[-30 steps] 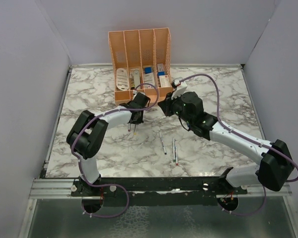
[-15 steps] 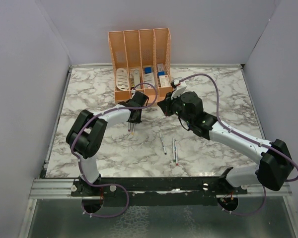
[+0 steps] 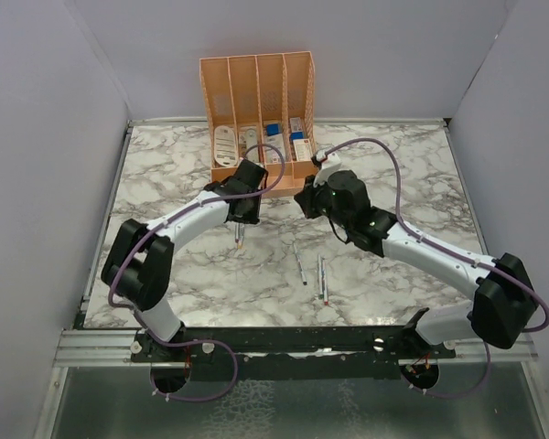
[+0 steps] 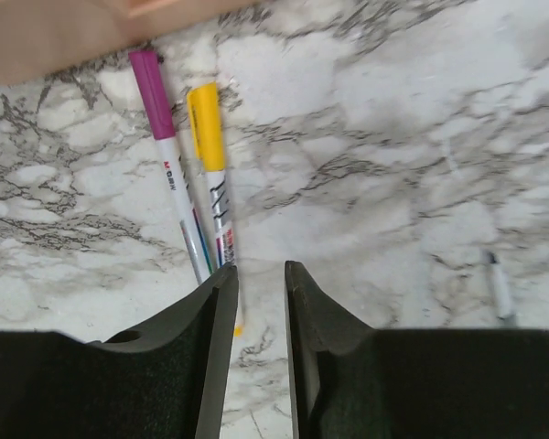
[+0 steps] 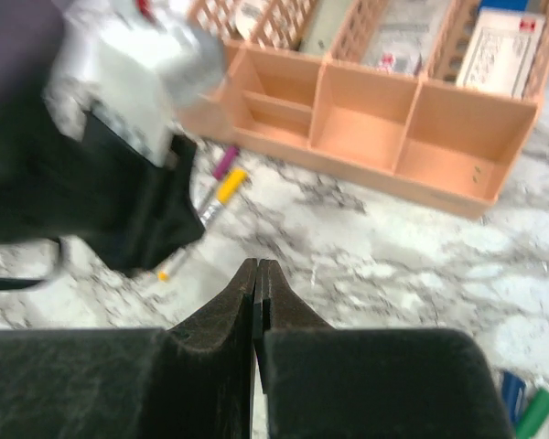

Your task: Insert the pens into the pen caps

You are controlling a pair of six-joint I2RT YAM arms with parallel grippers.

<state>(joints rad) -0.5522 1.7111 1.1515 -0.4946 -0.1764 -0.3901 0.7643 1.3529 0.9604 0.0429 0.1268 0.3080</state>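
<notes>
On your marble table (image 3: 156, 165), two pens (image 3: 322, 277) lie nearest you. Further out, your left gripper (image 4: 261, 270) hangs a slit apart, empty, over the yellow-capped pen (image 4: 210, 174) and purple-capped pen (image 4: 160, 137), while your right gripper (image 5: 257, 265) is pressed together, apparently on nothing, though blur hides detail. Beyond stands the orange organiser (image 3: 256, 73).

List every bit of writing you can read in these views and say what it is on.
"M Deli", as best it reads: small print on the barrel of the purple-capped pen, just below its cap.
Unreadable: coloured print on the yellow-capped pen, too blurred.
Unreadable: printed lines on the white box in the orange organiser, too blurred.
Top view: nothing legible, all too small.
</notes>
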